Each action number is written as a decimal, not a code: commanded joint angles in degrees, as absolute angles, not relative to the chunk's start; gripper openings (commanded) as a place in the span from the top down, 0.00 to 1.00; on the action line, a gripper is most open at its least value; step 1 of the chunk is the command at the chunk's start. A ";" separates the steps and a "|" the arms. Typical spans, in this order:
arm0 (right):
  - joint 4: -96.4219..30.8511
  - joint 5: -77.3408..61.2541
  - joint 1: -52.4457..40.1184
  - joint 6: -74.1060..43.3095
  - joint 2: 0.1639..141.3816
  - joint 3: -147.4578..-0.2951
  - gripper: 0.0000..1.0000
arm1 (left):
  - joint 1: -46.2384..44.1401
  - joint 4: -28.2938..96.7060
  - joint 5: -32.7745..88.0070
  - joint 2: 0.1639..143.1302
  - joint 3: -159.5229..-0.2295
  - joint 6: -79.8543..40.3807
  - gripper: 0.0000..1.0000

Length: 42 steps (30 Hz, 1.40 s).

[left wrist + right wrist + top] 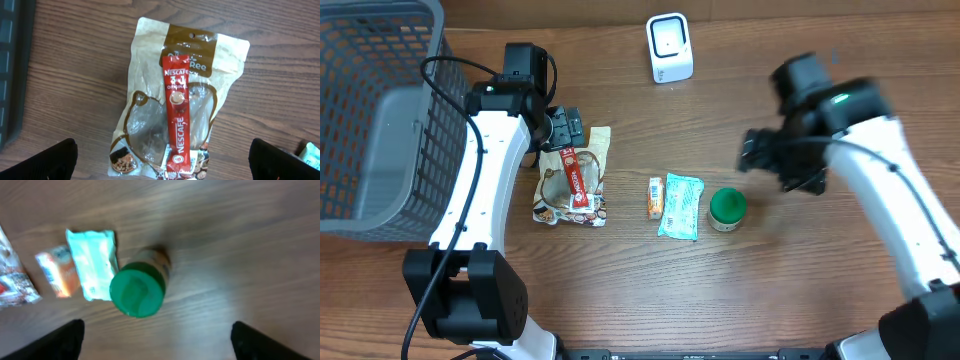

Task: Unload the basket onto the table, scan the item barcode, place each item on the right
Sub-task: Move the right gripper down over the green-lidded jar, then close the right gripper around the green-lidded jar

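Mid-table [770, 290], one row, left to right:
- Brown snack bag [145, 65], flat, with a red coffee stick [178, 115] lying lengthwise on top.
- Small orange packet [655, 197].
- Pale green packet [681, 205], just beside the orange one.
- Green-lidded jar [727, 207], upright, close against that packet.

Left gripper [160, 162]: above the bag, fingers spread wide, empty.
Right gripper [160, 342]: near the jar's right side, blurred, fingers wide apart, holding nothing.

Far edge: white scanner [670, 47], upright, well apart from the row.
Far left: grey mesh basket [370, 110].

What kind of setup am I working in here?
Probably a mock shop checkout: what looks like a white barcode scanner at the back, a mesh basket to one side, and small packaged groceries like the green-lidded jar.
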<state>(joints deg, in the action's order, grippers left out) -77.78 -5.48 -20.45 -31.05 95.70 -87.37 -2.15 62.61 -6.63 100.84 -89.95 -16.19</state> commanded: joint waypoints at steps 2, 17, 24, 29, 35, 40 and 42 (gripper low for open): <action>-70.28 -0.69 -25.10 -38.00 95.55 -78.70 0.04 | -2.26 62.57 -6.39 99.63 -90.80 -16.73 0.00; -55.31 1.43 -29.87 -39.66 101.43 -70.13 0.04 | -2.26 62.57 -6.39 99.63 -90.80 -16.73 0.00; -56.21 1.21 -30.89 -39.68 102.48 -70.06 0.05 | -2.26 62.57 -6.39 99.63 -90.80 -16.75 0.00; -55.53 1.23 -32.12 -39.66 102.48 -69.41 0.05 | -2.26 62.59 -6.39 99.63 -90.80 -16.73 0.00; -51.86 1.28 -32.18 -39.68 102.59 -66.41 0.09 | -2.26 62.57 -6.39 99.63 -90.80 -16.73 0.00; -48.75 1.50 -32.18 -39.66 102.59 -63.75 0.12 | -2.26 62.59 -6.39 99.63 -90.80 -16.73 0.00; -48.29 1.50 -32.12 -39.66 102.59 -63.20 0.16 | -2.26 62.57 -6.39 99.63 -90.80 -16.73 0.00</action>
